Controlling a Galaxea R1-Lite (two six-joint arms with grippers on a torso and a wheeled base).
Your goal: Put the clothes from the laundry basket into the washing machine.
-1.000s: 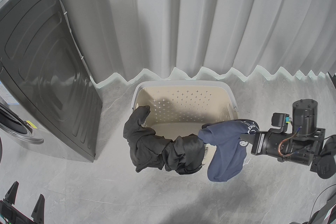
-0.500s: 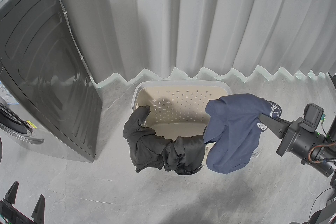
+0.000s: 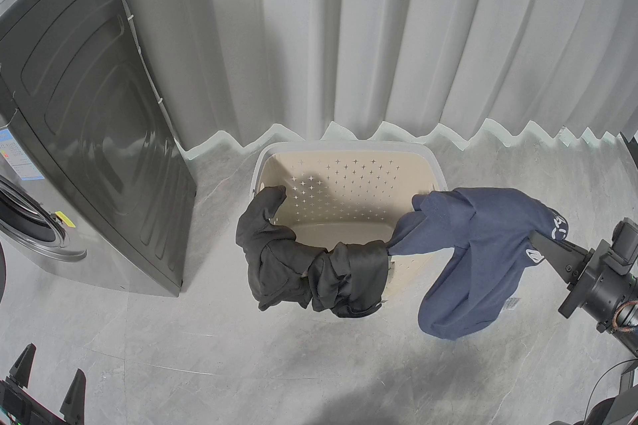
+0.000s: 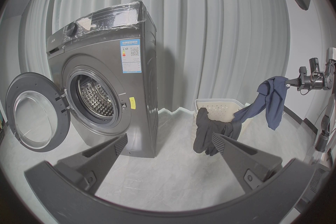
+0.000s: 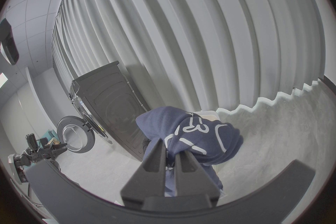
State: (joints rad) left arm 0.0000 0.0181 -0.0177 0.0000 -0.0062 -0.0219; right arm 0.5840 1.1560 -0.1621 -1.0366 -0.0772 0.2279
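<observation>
The right pincer [image 3: 539, 240] is clamped on a blue top [image 3: 478, 234] at its white-printed end, holding it up to the right of the basket [image 3: 345, 147]. The top's long axis runs sideways from the pincer towards the basket. One sleeve stretches across to the basket's front rim and ends right by a black garment [image 3: 299, 267]; whether the two touch I cannot tell. The body hangs straight down, clear of the floor [image 3: 266, 346]. The top is navy, soft and creased, with white lettering by the grip. The black garment lies draped over the basket's front-left rim, bunched and faintly shiny. The left pincer [image 3: 52, 368] sits low with its jaws apart, holding nothing. The washer [image 3: 73, 114] stands at the left, its door [image 4: 35, 112] swung open.
</observation>
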